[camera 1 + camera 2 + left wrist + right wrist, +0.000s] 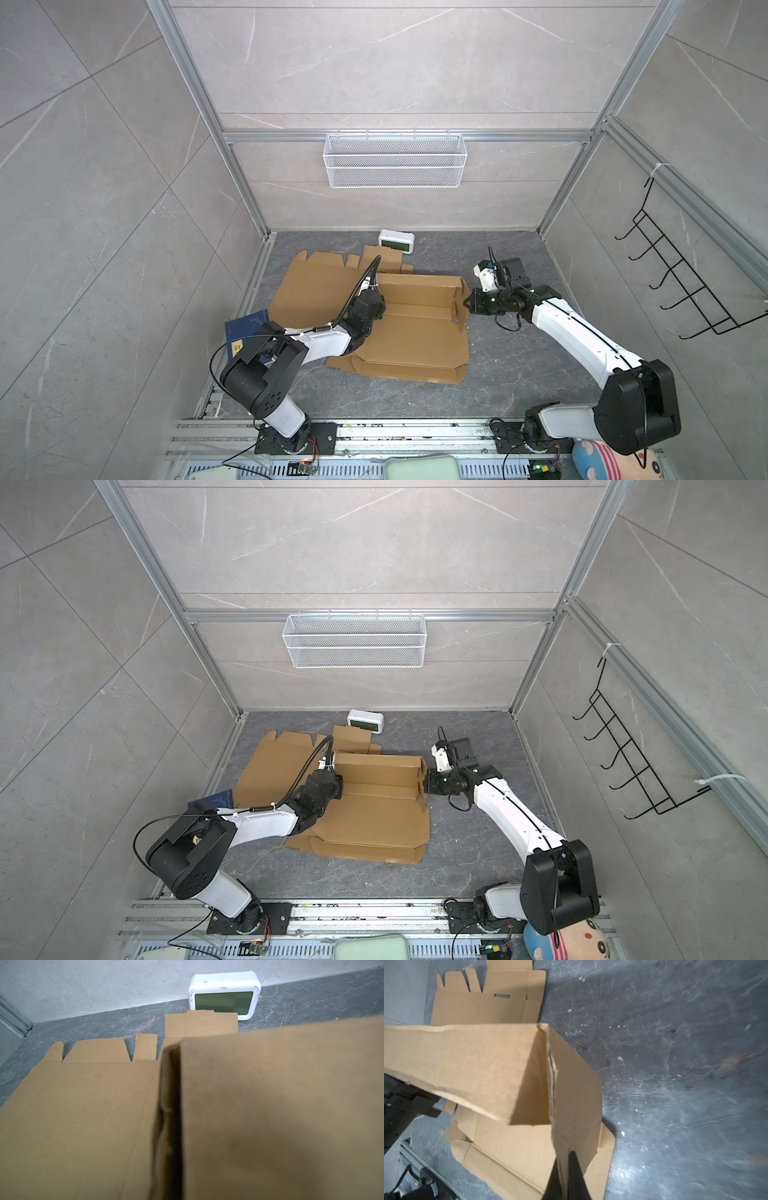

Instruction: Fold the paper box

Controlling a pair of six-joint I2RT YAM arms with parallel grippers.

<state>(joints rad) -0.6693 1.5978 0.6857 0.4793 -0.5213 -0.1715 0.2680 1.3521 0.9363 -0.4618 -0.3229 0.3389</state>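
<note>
Plainly, the paper box (411, 332) lies half-formed between the arms, back wall (419, 286) raised. The right gripper (564, 1169) pinches its side flap (575, 1093); the left gripper (374, 307) is closed at the wall's other end — gripping cardboard or not, I cannot tell. An uneven pull could tear the flap or drop the wall. The wire basket (395, 160) looks empty — so does the box.

No readable text, blue booklet (245, 332) print too small
</note>
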